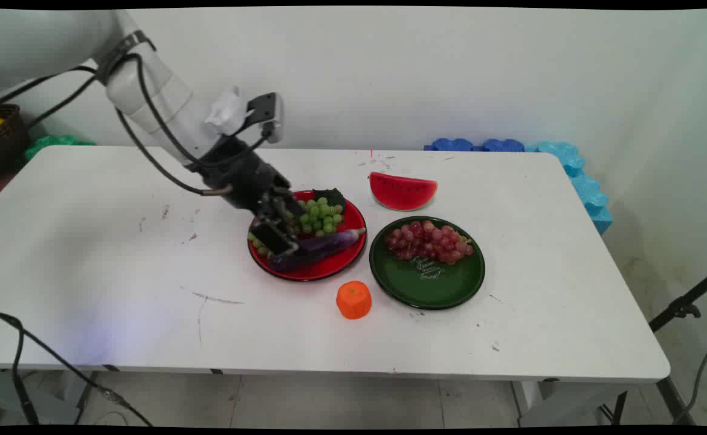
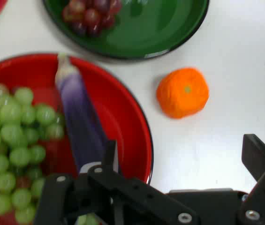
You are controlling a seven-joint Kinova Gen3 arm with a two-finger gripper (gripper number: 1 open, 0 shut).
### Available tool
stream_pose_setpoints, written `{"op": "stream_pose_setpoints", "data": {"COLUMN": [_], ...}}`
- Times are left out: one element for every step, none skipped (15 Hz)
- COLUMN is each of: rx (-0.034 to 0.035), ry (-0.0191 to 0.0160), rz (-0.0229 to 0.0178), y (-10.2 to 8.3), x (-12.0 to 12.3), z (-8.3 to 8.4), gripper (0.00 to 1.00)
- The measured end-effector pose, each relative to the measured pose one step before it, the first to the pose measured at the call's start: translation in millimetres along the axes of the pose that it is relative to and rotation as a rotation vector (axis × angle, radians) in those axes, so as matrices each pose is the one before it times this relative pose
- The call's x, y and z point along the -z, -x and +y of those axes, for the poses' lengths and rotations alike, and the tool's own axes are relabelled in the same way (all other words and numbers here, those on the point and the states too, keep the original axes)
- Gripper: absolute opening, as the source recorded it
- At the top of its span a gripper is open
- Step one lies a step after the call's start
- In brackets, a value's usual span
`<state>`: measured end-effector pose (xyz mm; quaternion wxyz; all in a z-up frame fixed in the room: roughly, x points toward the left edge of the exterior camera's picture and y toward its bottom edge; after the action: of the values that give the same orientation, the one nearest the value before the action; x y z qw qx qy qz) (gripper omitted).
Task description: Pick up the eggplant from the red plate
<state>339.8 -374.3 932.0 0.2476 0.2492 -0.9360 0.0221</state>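
On the white table point(image 1: 118, 272), the black gripper point(image 1: 278, 232) reaches down over the red plate point(image 1: 323, 270), fingers spread, one just beside the purple eggplant point(image 1: 323, 246) lying there. Green grapes point(image 1: 320, 217) sit behind it. The eggplant looks smooth, firm, likely slippery; its thick middle seems easiest to hold.

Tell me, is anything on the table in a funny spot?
Nothing is spilled or broken. The orange and the watermelon slice sit on the bare table, not on a plate. The eggplant lies slantwise on the red plate.
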Motion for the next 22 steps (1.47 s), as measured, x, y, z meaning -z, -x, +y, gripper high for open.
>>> {"op": "stream_pose_setpoints", "data": {"rx": [0.01513, 0.02077, 0.02098, 0.01729, 0.01802, 0.01409, 0.00855, 0.01453, 0.01103, 0.01024, 0.00674, 0.00619, 0.00481, 0.00263, 0.00058, 0.00011, -0.00019, -0.00041, 0.00014, 0.00025, 0.00049, 0.00033], "ry": [-0.00524, -0.00518, -0.00683, -0.00448, -0.00417, -0.00359, -0.00213, -0.00318, -0.00197, -0.00116, -0.00051, 0.00014, 0.00064, 0.0013, 0.00127, 0.00197, 0.00104, 0.00076, 0.00073, 0.00072, 0.00047, 0.0003], "rz": [-0.01355, -0.01565, -0.01198, -0.00927, -0.00768, -0.00507, -0.00335, -0.00336, -0.00213, -0.00021, 0.00103, 0.00115, 0.00083, 0.00226, 0.00195, 0.00187, 0.00198, 0.00176, 0.00174, 0.00212, 0.00132, 0.00121], "y": [5.39, 5.96, 4.98, 3.77, 3.25, 1.83, 0.96, 0.54, 0.22, -0.51, -0.64, -0.89, -0.21, 0.02, 0.13, 0.08, 0.06, -0.09, -0.01, -0.41, -0.42, -0.46], "x": [0.73, -1.84, -3.78, -4.65, -6.81, -6.8, -4.59, -8.31, -6.85, -7.59, -5.89, -6.31, -4.75, -5.63, -3.79, -4.11, -3.71, -2.94, -3.26, -3.18, -2.64, -2.87], "z": [-2.68, -3.46, -3.94, -3.76, -4.55, -4.22, -2.66, -4.67, -3.46, -3.45, -2.45, -2.37, -1.56, -1.57, -0.92, -0.99, -1.25, -1.04, -1.25, -1.28, -1.19, -1.22], "gripper": [1.0, 1.0, 1.0, 1.0, 1.0, 1.0, 1.0, 1.0, 1.0, 1.0, 1.0, 1.0, 1.0, 1.0, 1.0, 1.0, 1.0, 1.0, 1.0, 1.0, 1.0, 1.0]}}
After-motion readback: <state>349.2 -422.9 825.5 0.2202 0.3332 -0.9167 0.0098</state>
